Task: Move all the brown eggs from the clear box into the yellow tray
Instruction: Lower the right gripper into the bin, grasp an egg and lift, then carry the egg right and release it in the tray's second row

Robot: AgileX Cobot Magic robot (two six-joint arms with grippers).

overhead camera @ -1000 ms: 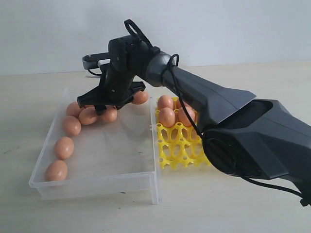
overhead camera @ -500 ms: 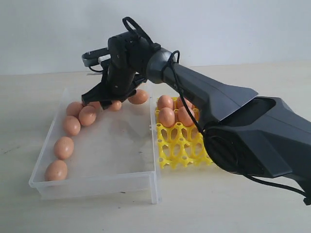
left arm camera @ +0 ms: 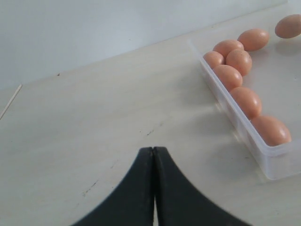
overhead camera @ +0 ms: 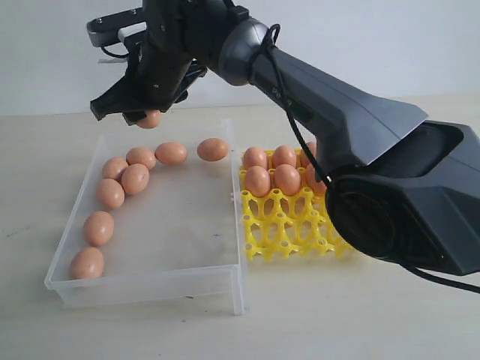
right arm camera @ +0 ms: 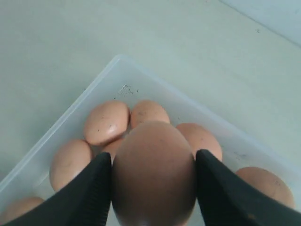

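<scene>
On the desk (overhead camera: 360, 315), the clear box (overhead camera: 150, 281) holds eight brown eggs (overhead camera: 98, 228) strung along two of its walls. The yellow tray (overhead camera: 281, 225) beside it carries at least six in its far cups (the arm hides part of it), so we judge the job under halfway. The right hand (right arm camera: 154, 188) grips one egg (overhead camera: 151, 118) high above the box's far corner, and the left hand (left arm camera: 154, 153) is clenched empty over bare desk.
</scene>
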